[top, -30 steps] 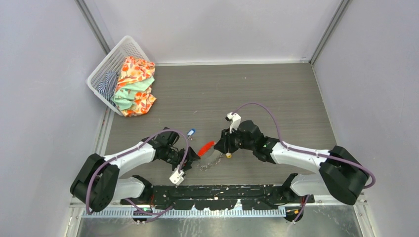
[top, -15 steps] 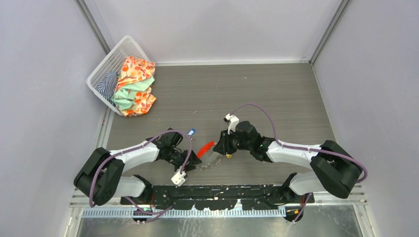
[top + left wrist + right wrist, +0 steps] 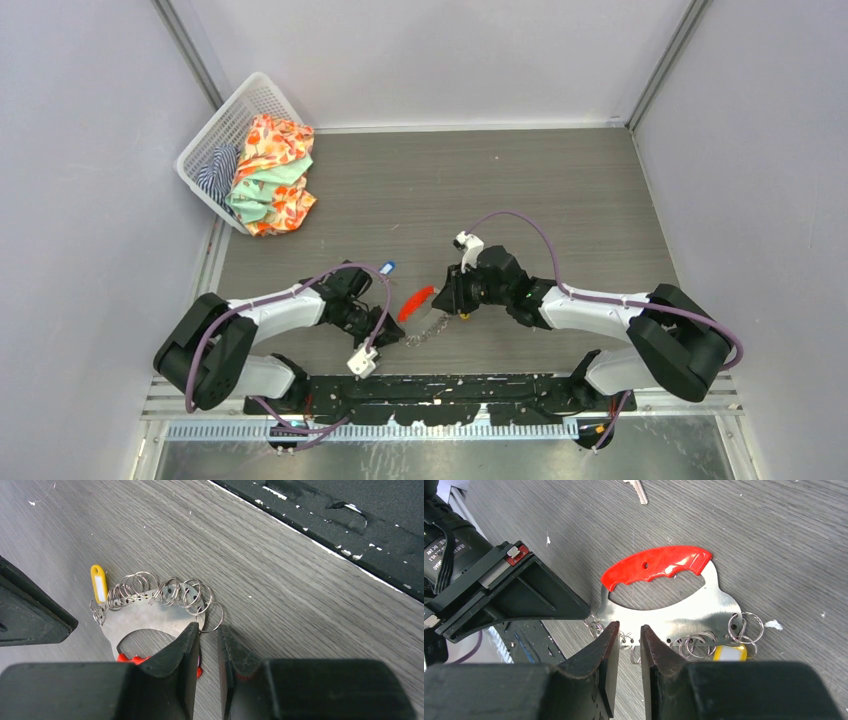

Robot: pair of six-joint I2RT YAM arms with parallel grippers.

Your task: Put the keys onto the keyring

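left gripper [image 3: 208,627], right gripper [image 3: 629,626] flanking keyring [image 3: 684,615], table edge [image 3: 295,538] near

Both arms reach inward, elbows low, and their tips nearly meet at centre. The white-and-black left arm [image 3: 275,312] stretches rightward, wrist rolled so its small white camera block [image 3: 360,361] hangs on the near side. The left tool [image 3: 209,630] points down and forward, jaws drawn to a narrow slit, not quite touching. The white-and-black right arm [image 3: 600,310] mirrors it, stretching leftward, its white camera block riding on the far side. The right tool [image 3: 626,629] angles down too, its black wedge-shaped fingers [image 3: 606,645] a slim gap apart.
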